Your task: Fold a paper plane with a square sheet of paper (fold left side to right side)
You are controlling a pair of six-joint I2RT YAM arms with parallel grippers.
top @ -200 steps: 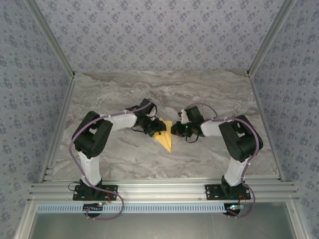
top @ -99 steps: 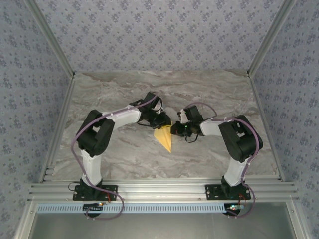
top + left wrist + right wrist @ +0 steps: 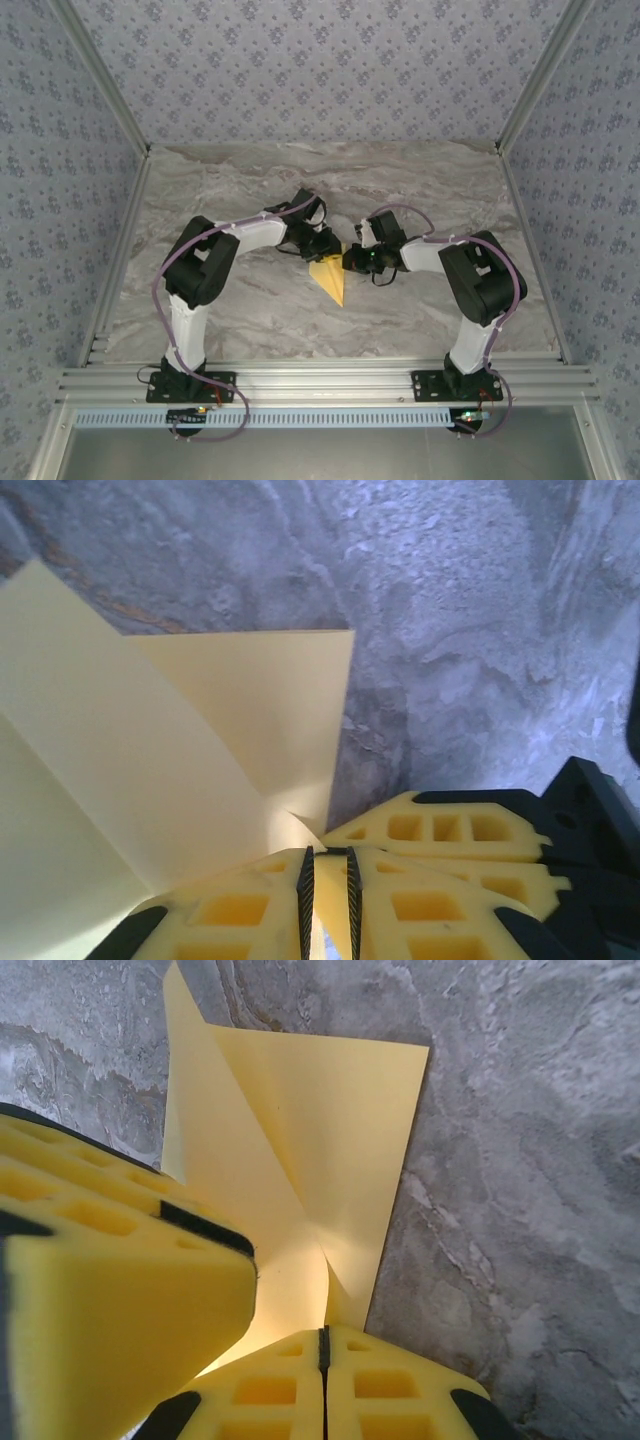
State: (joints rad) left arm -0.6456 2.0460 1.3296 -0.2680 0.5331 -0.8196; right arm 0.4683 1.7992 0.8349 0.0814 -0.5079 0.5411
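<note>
Paper plane (image 3: 331, 278), yellow-orange matte kite-shaped dart, lies mid grey marbled worktop (image 3: 400, 190), sharp tip toward near edge.
L pincer (image 3: 328, 865) is part open over the paper, gripping nothing, R pincer (image 3: 323, 1345) clamped on the wide end by the crease. Thin sheet: arms pulling apart cd tear it, and a slip on the smooth-looking stone wd skew the fold.

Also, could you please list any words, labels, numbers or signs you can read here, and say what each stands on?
None to read: the folded paper is plain and unmarked, and the marble table and patterned walls carry no text.
</note>
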